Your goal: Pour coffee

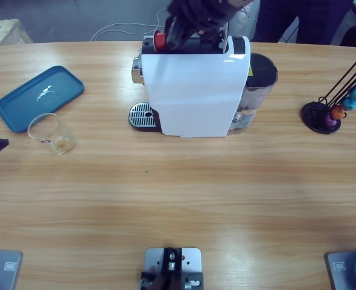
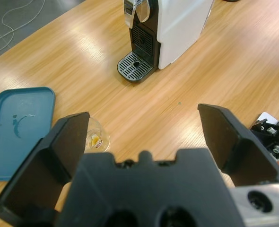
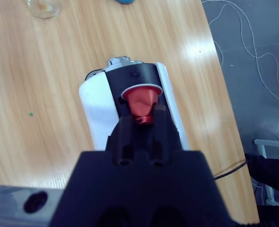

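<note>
Holding a red capsule (image 3: 140, 105) pinched between its jaws, my right end effector (image 3: 142, 118) hangs directly over the top of the white coffee machine (image 1: 193, 90), with the capsule's rim sitting at the dark opening there. My left end effector (image 2: 144, 137) has its jaws spread wide with nothing between them, above the wooden desk (image 1: 184, 199). Just ahead of its left jaw I see the clear glass (image 2: 96, 138) standing upright, with a small trace of coffee (image 2: 96, 139) at the bottom. Beside the glass, further out to the left, lies a blue tray (image 2: 16, 127). Well ahead of the left end effector is the machine's drip grate (image 2: 135, 66), bare.
</note>
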Controlling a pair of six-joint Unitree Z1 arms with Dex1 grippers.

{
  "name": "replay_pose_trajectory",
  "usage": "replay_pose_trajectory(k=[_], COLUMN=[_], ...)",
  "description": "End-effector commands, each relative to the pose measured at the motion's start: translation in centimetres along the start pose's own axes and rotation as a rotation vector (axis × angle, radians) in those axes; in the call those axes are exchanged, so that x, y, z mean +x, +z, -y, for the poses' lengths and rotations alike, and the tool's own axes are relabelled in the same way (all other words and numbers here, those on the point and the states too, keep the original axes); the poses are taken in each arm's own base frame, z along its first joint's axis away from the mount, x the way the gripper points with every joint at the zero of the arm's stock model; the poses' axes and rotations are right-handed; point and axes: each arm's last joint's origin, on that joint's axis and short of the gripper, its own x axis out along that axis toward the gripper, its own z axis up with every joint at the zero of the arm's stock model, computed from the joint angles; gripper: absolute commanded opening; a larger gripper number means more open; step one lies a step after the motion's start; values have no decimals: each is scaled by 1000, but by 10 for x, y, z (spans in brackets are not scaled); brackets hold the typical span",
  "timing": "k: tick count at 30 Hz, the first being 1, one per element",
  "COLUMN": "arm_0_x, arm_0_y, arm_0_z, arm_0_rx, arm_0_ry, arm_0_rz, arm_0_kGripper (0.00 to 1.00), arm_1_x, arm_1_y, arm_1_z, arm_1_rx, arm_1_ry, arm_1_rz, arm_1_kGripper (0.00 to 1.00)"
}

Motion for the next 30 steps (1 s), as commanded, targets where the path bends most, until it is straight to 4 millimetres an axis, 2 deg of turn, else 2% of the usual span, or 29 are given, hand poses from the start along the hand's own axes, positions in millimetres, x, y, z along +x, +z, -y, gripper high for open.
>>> replay_pose_trajectory(k=[1, 2, 3, 4, 10, 11, 12, 13, 14, 15, 16, 19, 20, 22, 25, 27, 30], arm_0_x=[2, 2, 2, 2, 2, 1, 1, 1, 0, 0, -1, -2, -3, -4, -4, -3, -3], arm_0_y=[-12, -12, -13, -13, -13, -13, -14, -14, -14, -14, -13, -11, -10, -9, -12, -12, -11], arm_0_z=[2, 2, 2, 2, 2, 2, 2, 2, 2, 2, 2, 2, 2, 2, 2, 2, 2], arm_0_rx=[9, 9, 9, 9, 9, 9, 9, 8, 8, 8, 9, 11, 11, 10, 3, -1, -3], arm_0_ry=[-17, -17, -17, -17, -15, -15, -15, -15, -14, -13, -12, -11, -10, -10, -10, -12, -13], arm_0_rz=[-29, -29, -28, -27, -27, -26, -25, -23, -22, -20, -16, -7, -4, 3, 1, -3, -3], arm_0_kGripper=[991, 991, 991, 991, 991, 991, 991, 991, 991, 991, 991, 991, 991, 988, 982, 982, 982], arm_1_x=[28, 26, 24, 20, -14, -22, -32, -46, -55, -63, -71, -96, -103, -119, -140, -144, -150], arm_1_y=[-15, -15, -14, -13, 0, 5, 12, 22, 29, 33, 34, 27, 20, 1, -43, -63, -68], arm_1_z=[-4, -3, -3, -3, -1, -3, -6, -12, -19, -26, -31, -49, -57, -67, -85, -84, -68], arm_1_rx=[5, 7, 6, 5, -3, -5, -12, -26, -31, -24, -8, 95, 199, 383, 662, 818, 964], arm_1_ry=[41, 33, 25, 19, -31, -38, -38, -27, -11, 13, 42, 43, 15, -26, -83, -159, -301], arm_1_rz=[-66, -67, -63, -55, 6, 26, 48, 78, 91, 85, 80, 105, 90, 54, 81, 137, 236], arm_1_kGripper=[470, 732, 932, 997, 1000, 975, 827, 546, 335, 77, 0, 0, 0, 0, 0, 0, 0])
